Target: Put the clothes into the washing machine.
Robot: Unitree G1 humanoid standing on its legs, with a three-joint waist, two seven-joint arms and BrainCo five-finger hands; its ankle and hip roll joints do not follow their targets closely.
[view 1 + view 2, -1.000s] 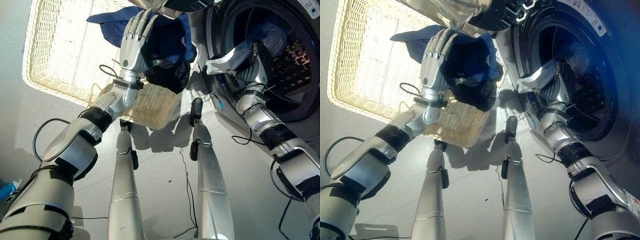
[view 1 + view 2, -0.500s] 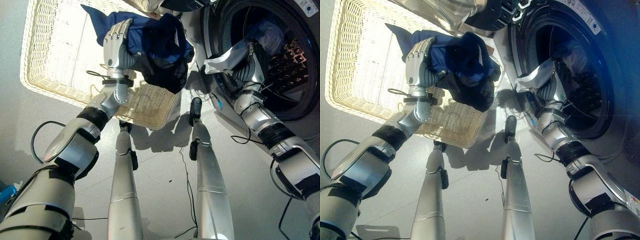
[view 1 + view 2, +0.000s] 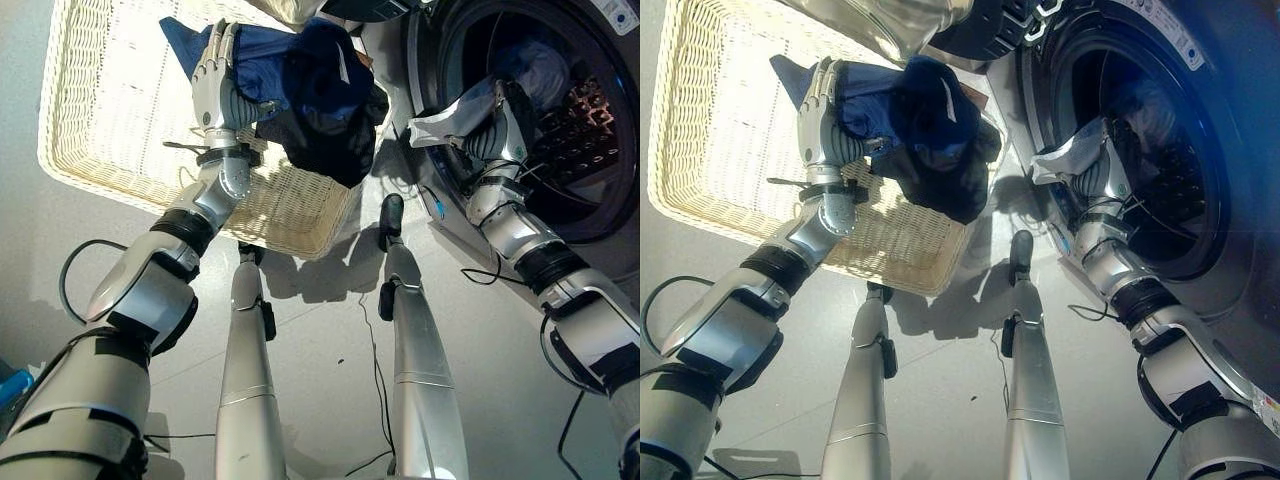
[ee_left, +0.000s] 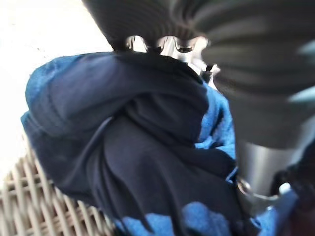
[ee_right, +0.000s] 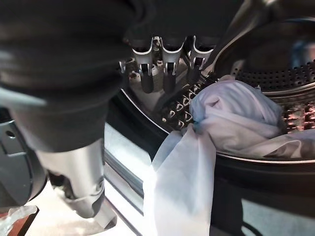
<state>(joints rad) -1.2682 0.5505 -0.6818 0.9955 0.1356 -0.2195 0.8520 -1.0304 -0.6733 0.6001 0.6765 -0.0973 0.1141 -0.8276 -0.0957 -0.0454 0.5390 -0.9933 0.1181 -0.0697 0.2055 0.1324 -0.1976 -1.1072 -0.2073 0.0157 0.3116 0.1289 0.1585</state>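
Step in hand: transfer of clothes from basket to drum, judged partway done; one pale piece is half loaded and a dark bundle is still in the basket.

Left robot hand (image 3: pixel 213 85): raised over the wicker basket (image 3: pixel 100 140), fingers fairly straight along the back of the dark blue garment (image 3: pixel 320 100), which bunches against the palm and thumb side. In the left wrist view the cloth hides the fingertips, so whether it is gripped cannot be told.

Dark blue garment: lying in a bunch in the basket's side nearest the washing machine (image 3: pixel 1180 150), its lower folds draped toward the rim.

Right robot hand (image 3: pixel 497 125): at the drum mouth, fingers spread open with nothing between them in the right wrist view.

White garment (image 5: pixel 216 128): half in the drum, one long tail hanging out over the door seal, just beside the right robot hand.

Next move, judged: close the left hand on the blue bundle and carry it across to the opening without snagging the rim; the white tail needs pushing fully inside.

Risk: a loose hold could drop the bundle onto the floor (image 3: pixel 330 350).
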